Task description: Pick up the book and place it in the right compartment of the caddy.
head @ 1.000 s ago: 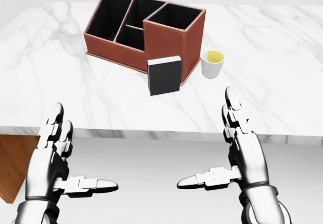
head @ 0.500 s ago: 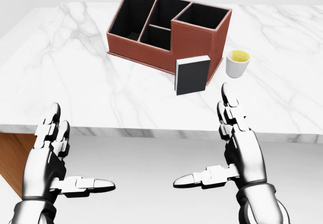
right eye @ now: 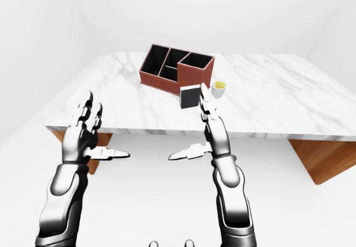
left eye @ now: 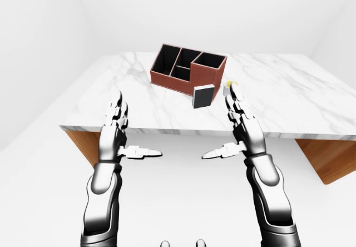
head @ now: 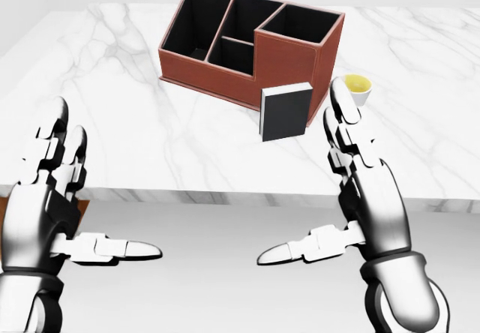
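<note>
Nothing is picked up yet: the book (head: pixel 285 112) is standing upright on the marble worktop (head: pixel 112 130), leaning against the caddy (head: pixel 251 48) beside its right compartment, while the right hand (head: pixel 367 198) and left hand (head: pixel 45 198) are hovering short of the edge, fingers spread and gripping nothing.

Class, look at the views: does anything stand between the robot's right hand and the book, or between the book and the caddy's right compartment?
Nothing visible does. The right hand is open, short of the book, which stands upright against the caddy wall. The cup stands off to the right.
</note>
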